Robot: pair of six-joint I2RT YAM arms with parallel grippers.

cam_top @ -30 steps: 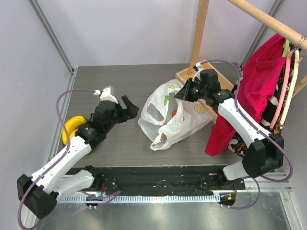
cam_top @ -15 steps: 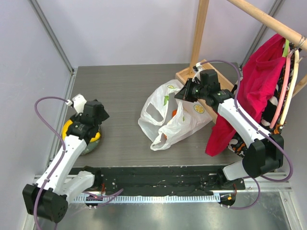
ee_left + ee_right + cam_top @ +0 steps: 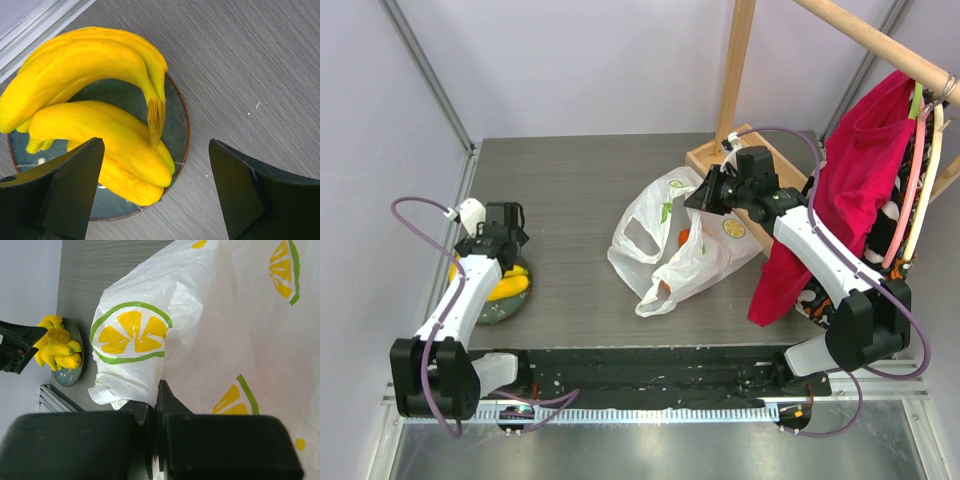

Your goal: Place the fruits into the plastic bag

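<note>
Left gripper [image 3: 156, 145] open above banana bunch [image 3: 85, 75]; right gripper [image 3: 156, 405] pinching plastic bag [image 3: 225, 315].
Bananas lie on a round plate [image 3: 179, 125] at near left; the bag sits mid-table, its far right edge clamped in closed jaws.

Bright, even light with faint soft shadows; all three views sharp.
</note>
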